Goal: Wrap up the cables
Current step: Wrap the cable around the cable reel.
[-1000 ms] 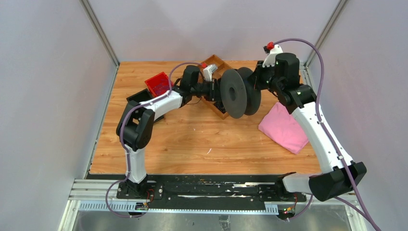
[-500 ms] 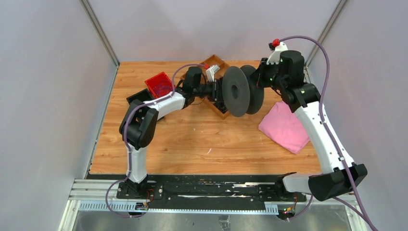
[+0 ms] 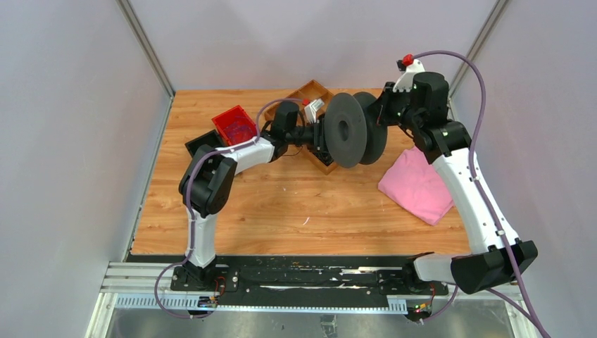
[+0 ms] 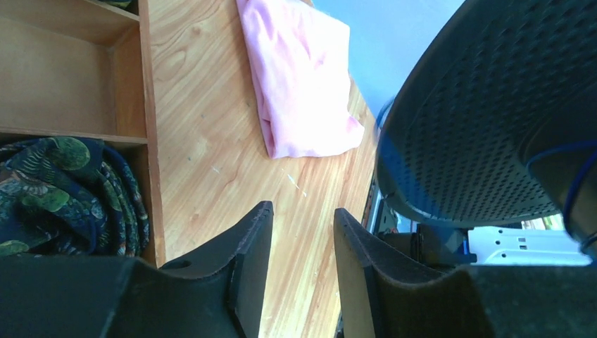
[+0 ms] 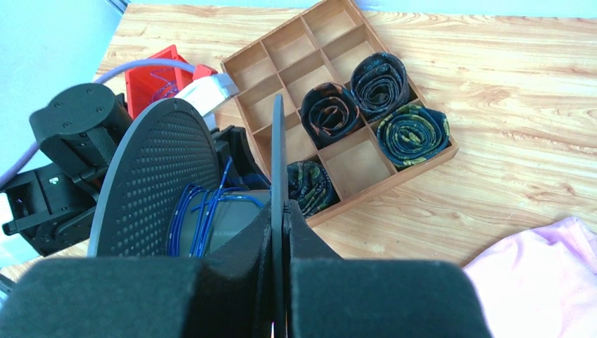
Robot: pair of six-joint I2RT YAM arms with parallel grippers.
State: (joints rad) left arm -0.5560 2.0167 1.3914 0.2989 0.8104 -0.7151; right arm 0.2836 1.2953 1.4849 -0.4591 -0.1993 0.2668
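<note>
The right gripper (image 5: 280, 208) is pressed together on the thin rim of one flange of the spool (image 5: 151, 176). It holds the spool on edge in the air above the far middle of the worktop (image 3: 303, 204). Blue cable (image 5: 204, 211) is wound in a few loose turns round the core between the two flanges. Most of the core is hidden behind the fingers (image 5: 246, 250) and the perforated flange, so I cannot tell how much is wound. Loose wire (image 5: 167, 90) lies in the red bin (image 5: 141, 81) toward the far left corner — a tangle too small to make out.

The left gripper (image 4: 303, 213) has its fingers spread, with only bare wood showing through the gap. It sits just beside the spool's left flange. In the left wrist view a strand of blue cable runs off the right edge and is cut off there.

A wooden tray (image 5: 355, 163) of square cells lies under the spool at the far middle, partly covered from above. Rolled patterned ties (image 5: 414, 134) fill several cells. A black bin (image 3: 203, 143) is mostly hidden by the left arm (image 3: 211, 179). A pink cloth (image 3: 415, 186) lies near the right edge, partly under the right arm (image 3: 468, 190). The near half of the worktop shows bare wood in the middle.
</note>
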